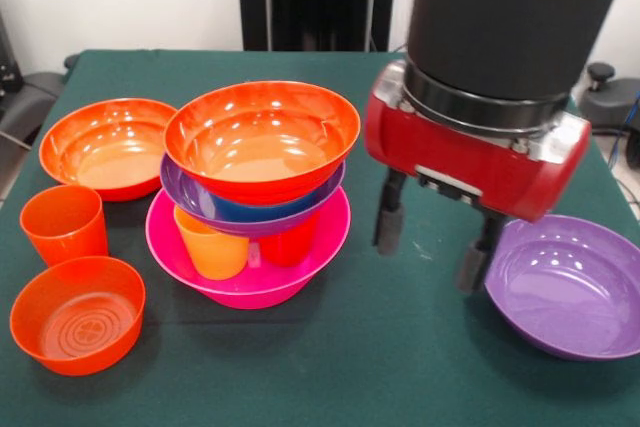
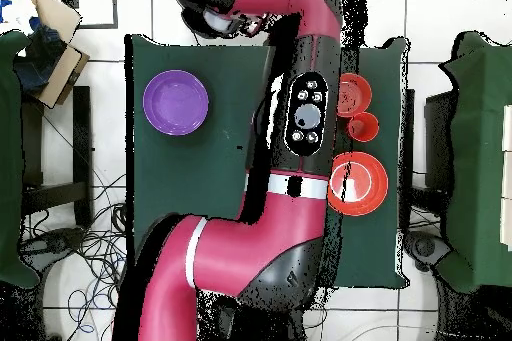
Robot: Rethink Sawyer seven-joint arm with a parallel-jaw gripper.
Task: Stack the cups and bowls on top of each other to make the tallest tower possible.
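Observation:
The tower stands left of centre. Its base is a big pink bowl holding a yellow-orange cup and a red cup. On these rest a purple bowl, a blue bowl and a wide orange bowl. My gripper hangs open and empty just right of the tower, fingers pointing down well above the table. Another purple bowl lies to its right. In the overhead view the arm hides the tower and the gripper.
Left of the tower sit a wide orange bowl, an upright orange cup and a small orange bowl. The green table ends well behind the wide bowl.

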